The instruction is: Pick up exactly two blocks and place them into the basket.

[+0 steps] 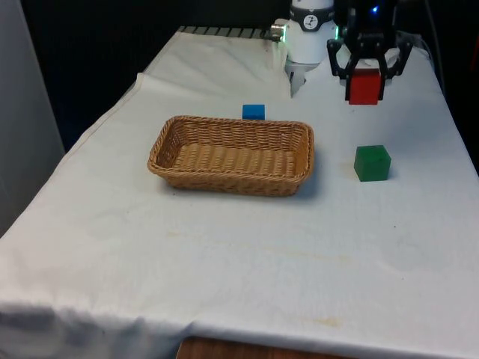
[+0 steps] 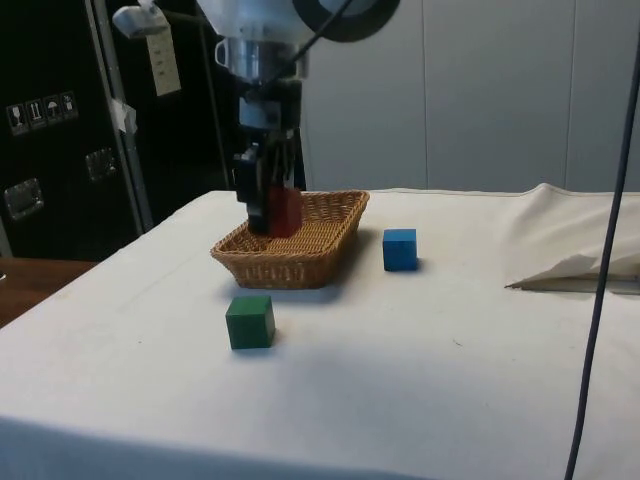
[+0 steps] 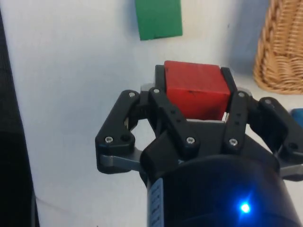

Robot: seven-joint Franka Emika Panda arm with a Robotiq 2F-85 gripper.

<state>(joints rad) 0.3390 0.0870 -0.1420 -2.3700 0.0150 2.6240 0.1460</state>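
red block (image 1: pixel 366 87) | gripped in tool (image 1: pixel 366 77) | above table, beside basket (image 1: pixel 231 155)

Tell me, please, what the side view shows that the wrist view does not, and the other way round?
The side view alone shows the whole basket, empty so far as its near wall lets one see, and the whole blue block on the cloth beside it. The wrist view alone shows, close up, the fingers pressed against opposite sides of the red block. Both show the gripper holding the red block above the cloth, and the green block lying loose on the table.
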